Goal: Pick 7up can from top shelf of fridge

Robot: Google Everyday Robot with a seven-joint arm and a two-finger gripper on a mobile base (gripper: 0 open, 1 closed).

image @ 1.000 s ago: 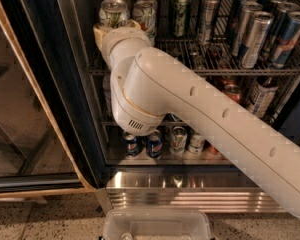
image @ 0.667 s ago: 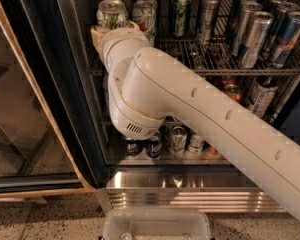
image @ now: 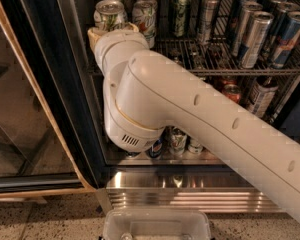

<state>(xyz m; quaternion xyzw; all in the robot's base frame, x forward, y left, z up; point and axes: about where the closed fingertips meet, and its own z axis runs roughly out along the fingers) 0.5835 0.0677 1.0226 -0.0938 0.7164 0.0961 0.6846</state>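
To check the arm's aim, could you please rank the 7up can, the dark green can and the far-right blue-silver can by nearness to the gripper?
The gripper is at the left end of the top shelf.
1. 7up can: right at the gripper, far left.
2. dark green can: mid-shelf, further back.
3. blue-silver can: far right end.

Setting: drinks corner of a shop, canteen or office pantry; which one cannot be told. Evidence: glass-door display fridge [image: 75, 84] filling the frame, wire shelves [image: 200, 51] stocked with rows of drink cans [image: 250, 34], ribbed steel base panel [image: 190, 194] lower centre, speckled floor [image: 50, 221] along the bottom. Robot gripper [image: 106, 30] at upper left, by the 7up can [image: 109, 15].
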